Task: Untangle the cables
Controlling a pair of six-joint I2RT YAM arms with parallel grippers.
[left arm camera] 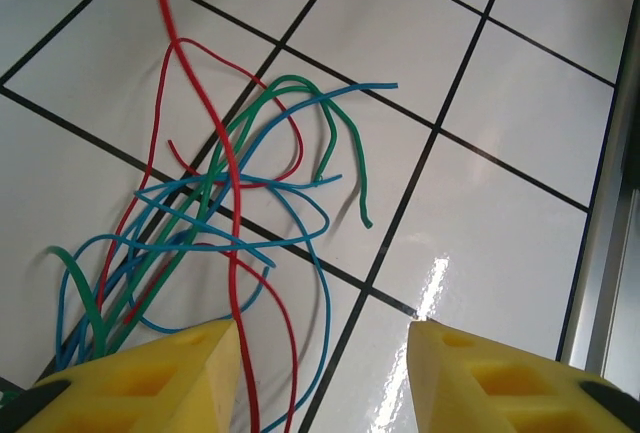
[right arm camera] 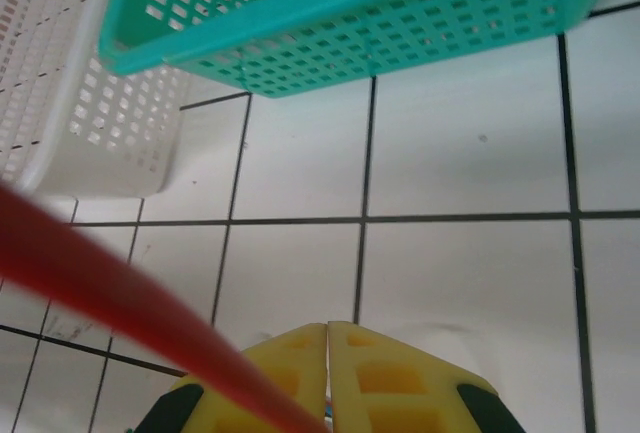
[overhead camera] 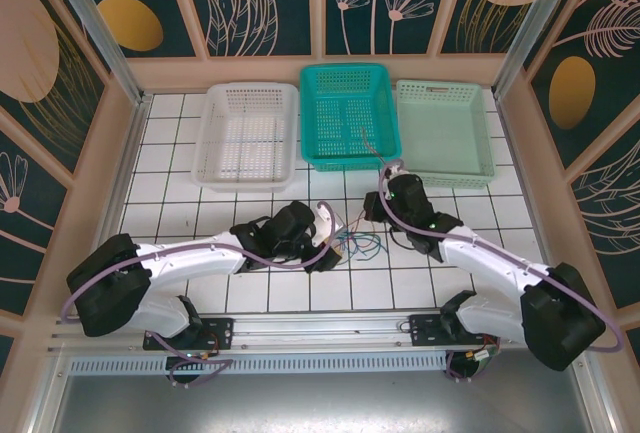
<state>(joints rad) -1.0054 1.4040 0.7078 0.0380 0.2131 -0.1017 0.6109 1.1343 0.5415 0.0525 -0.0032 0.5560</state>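
The cables [left arm camera: 220, 223], thin glossy red, green and blue strands, lie loosely tangled on the smooth tiled table [left arm camera: 500, 133], with bare tile between them and the metal rail [left arm camera: 610, 203]. The left gripper [left arm camera: 325, 328] stands over them, yellow fingers well apart, clamping nothing. The right gripper [right arm camera: 328, 328] is closed on a red cable [right arm camera: 100, 263] near the perforated teal basket [right arm camera: 350, 13].

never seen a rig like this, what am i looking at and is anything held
Two white robot arms stand on a white tiled table. One picture looks down from above; two come from wrist cameras. A tangle of thin red, green and blue cables lies between the arms, a white plastic basket, a teal plastic basket and a pale green plastic basket behind. The left end effector hangs open over it. The right end effector is shut, apparently pinching one thin red cable.
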